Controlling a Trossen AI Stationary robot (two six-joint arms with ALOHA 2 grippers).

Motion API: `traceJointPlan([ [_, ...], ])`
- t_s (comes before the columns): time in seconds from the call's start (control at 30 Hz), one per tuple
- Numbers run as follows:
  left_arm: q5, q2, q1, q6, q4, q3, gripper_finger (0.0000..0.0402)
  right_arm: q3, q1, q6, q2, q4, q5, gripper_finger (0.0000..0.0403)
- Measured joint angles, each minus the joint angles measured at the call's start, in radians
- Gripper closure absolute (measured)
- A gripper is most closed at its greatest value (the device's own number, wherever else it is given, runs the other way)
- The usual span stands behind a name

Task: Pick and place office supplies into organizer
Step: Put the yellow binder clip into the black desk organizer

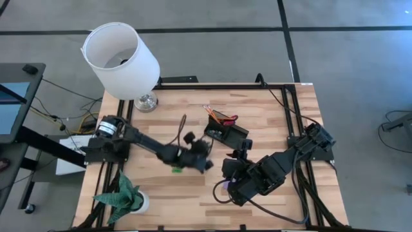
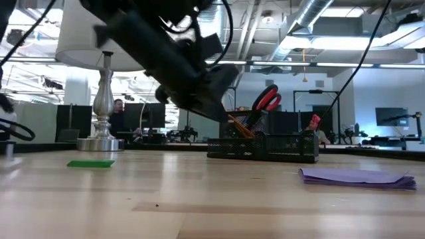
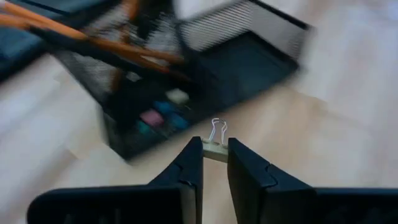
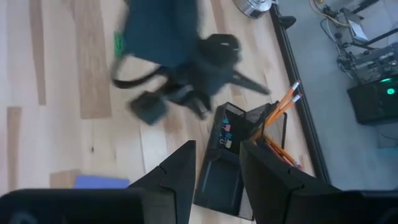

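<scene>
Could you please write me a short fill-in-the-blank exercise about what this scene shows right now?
1. The left gripper is shut on a small ____ clip.
2. The red-handled scissors stand in the ____.
3. The purple note pad lies on the ____.
4. The right gripper's jaws stand ____.

Missing words: binder; organizer; table; open

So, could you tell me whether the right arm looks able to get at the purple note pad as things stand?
Probably yes. The right gripper hangs open and empty, and the note pad lies flat on bare table beside it, apart from the organizer. The left gripper, holding a binder clip, works elsewhere.
</scene>
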Motion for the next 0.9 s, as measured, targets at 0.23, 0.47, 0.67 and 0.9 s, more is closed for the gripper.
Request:
traceJointPlan([
  [0.23,0.031,0.000,0.111,0.103,0.070,0.000,0.0366,0.000,-0.007,0.000,0.000,-0.029,0.001,0.0282],
  [0.47,0.139,0.024,0.196,0.095,0.076,0.002,0.0363,0.000,-0.031,0.001,0.000,-0.027,0.006,0.0282],
  [0.67,0.152,0.043,0.223,0.085,0.078,0.001,0.0362,0.000,-0.055,0.000,0.000,-0.022,0.006,0.0282],
  [0.9,0.205,0.042,0.258,0.086,0.107,0.002,0.0361,0.000,-0.074,0.000,0.000,-0.020,0.002,0.0282],
])
